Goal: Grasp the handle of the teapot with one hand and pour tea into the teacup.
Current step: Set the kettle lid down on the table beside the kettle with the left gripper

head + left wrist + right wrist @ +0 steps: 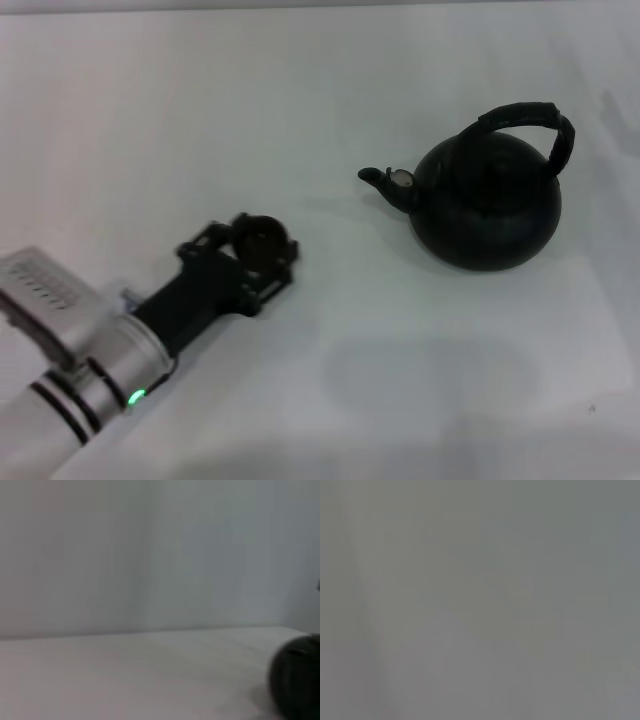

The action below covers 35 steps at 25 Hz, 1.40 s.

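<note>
Black teapot (488, 205) upright (spout pointing left), arched handle (535, 120) raised, tiny dark teacup (261, 243) well left

Teapot (487, 200) and teacup (262, 243) well apart on the desk (400, 380).

From the teacup, the teapot stands at about 2 o'clock, its spout toward 9 o'clock and its handle (530, 120) arching over its top. The left gripper (255, 258) reaches in from 7 o'clock, around the teacup.
</note>
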Motion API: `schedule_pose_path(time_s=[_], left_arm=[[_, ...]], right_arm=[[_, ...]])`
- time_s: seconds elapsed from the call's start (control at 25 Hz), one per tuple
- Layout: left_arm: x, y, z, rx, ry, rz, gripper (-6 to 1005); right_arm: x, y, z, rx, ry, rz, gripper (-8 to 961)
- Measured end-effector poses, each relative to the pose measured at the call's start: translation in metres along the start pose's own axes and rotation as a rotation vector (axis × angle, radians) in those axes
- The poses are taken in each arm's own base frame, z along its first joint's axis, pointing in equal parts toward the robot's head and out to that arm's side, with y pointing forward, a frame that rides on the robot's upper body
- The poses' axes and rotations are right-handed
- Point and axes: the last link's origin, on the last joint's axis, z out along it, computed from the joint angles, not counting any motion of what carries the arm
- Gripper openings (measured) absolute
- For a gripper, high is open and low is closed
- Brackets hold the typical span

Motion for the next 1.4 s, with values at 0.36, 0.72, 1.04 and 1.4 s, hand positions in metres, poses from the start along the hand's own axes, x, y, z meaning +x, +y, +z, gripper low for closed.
schedule_pose_path(time_s=[0.36,0.72,1.04,1.4], left_arm=[[-0.0024,0.0157,0.0126,-0.071,-0.049,0.016,712],[-0.0067,0.0116,0.009,-0.058,-0.072,0.021,713],[-0.0066,0.01,0.0093,-0.056,-0.076,0.028,713],[-0.0075,0.0076,0.0088,-0.039,-0.081,0.017,717]], right_arm=[[0.0004,0.0003,-0.0003,-0.001,0.002,0.0,845],[0.0003,-0.0001,-0.0005,0.001,0.0,0.001,846],[-0.0003,0.0,-0.0004,0.0,-0.003,0.001,846],[-0.0007,0.0002,-0.0004,-0.001,-0.006,0.001,847]])
